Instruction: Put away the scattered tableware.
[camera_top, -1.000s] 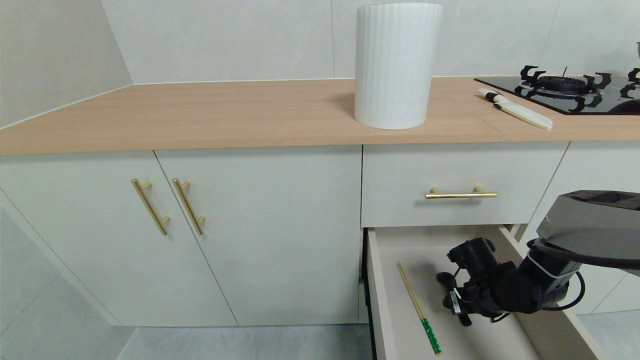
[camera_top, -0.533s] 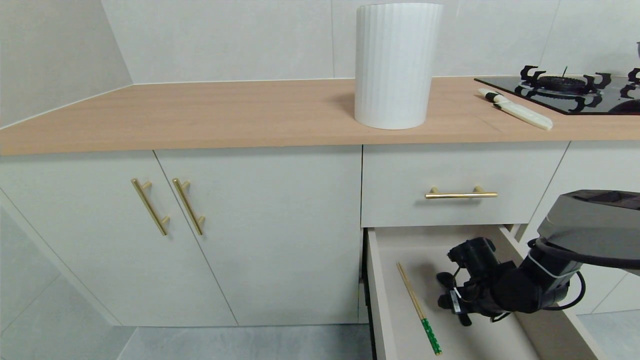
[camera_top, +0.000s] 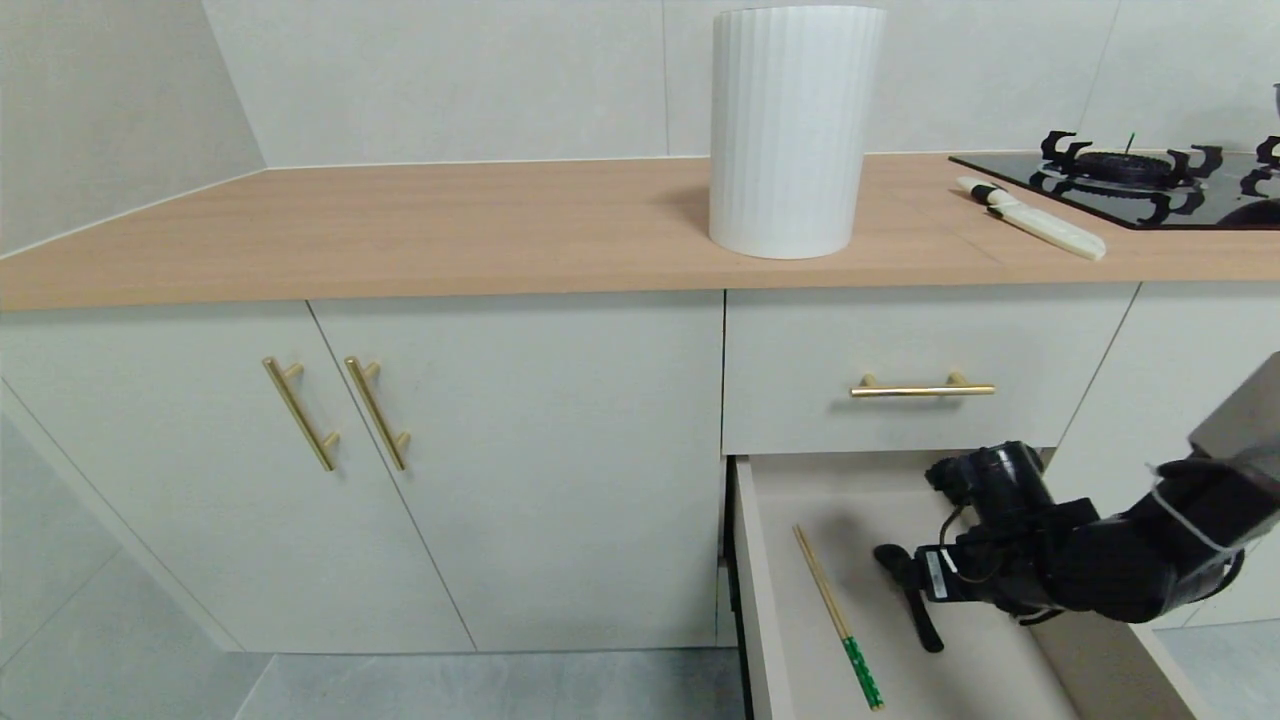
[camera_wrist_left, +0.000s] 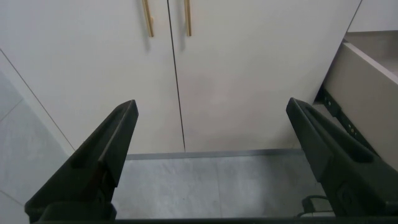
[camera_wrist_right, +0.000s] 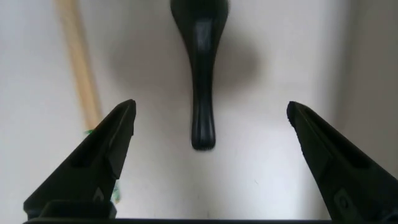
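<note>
Right gripper (camera_wrist_right: 208, 111): fingers spread wide, nothing held. It hangs over the open lower drawer (camera_top: 756, 560), arm coming in from the robot's right.

Black spoon (camera_top: 908, 598) lies flat on the drawer floor. In the right wrist view it sits in line with the gap between the two fingers, and neither finger touches it. Bowl end points to the back of the drawer, handle to the drawer front.

Chopsticks (camera_top: 835, 625): a pair side by side on the drawer floor, on the robot's left of the spoon and near the drawer's left wall. Green patterned ends point to the drawer front. They lie apart from the spoon, not touching.

Left gripper (camera_wrist_left: 210, 107): also wide open and empty. It sits low, facing the double cabinet doors (camera_wrist_left: 249, 74), with floor tile under it and the edge of the open drawer off to one side.

Upper drawer (camera_top: 922, 390) above the open one is closed and has a gold bar handle.

On the counter (camera_top: 400, 225):
- A tall white ribbed canister (camera_top: 790, 130) stands upright above the drawers.
- A pale knife (camera_top: 1035, 228) with a dark band lies flat between the canister and the stove (camera_top: 1130, 185), close to the stove's edge.
</note>
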